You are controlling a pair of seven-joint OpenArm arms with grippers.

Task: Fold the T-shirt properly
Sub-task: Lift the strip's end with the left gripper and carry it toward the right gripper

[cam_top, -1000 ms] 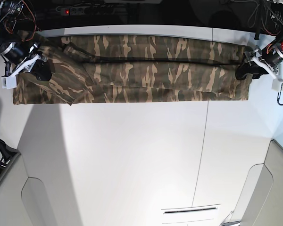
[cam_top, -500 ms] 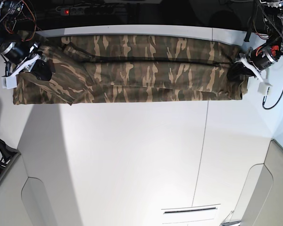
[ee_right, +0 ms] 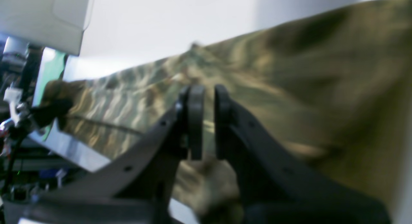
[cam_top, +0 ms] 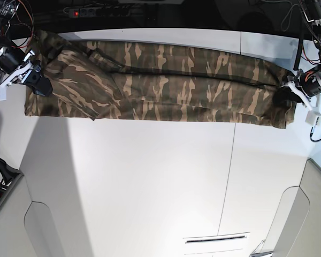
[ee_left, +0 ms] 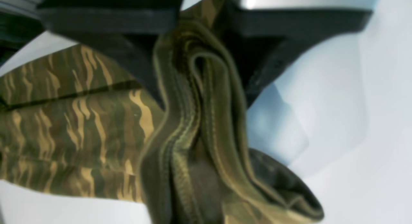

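The camouflage-print cloth T-shirt (cam_top: 166, 83) in olive green, brown & tan lies as a long folded band across the far part of the white table (cam_top: 150, 182), running left to right in the base view, w/ a lengthwise crease along its middle. Its right end sits a bit nearer than its left end, so the band slants slightly.

Left gripper (cam_top: 285, 95), at the right end of the band in the base view: black jaws pinched tight on a bunched, multi-layer edge of the shirt (ee_left: 193, 127); wrist view shows stitched hems squeezed between the two black fingers (ee_left: 135, 56), fabric hanging below them, white table beside it.

Right gripper (cam_top: 36, 81), at the left end of the band: black fingers (ee_right: 194, 121) stand upright w/ a narrow gap between them, over the camo cloth (ee_right: 289, 88). Wrist pic is blurred; cloth shows thru the gap, but can't tell if any fabric is actually pinched or if the jaws are parted free.

A black power strip w/ a red light (cam_top: 80, 12) lies far-left beyond the table edge.
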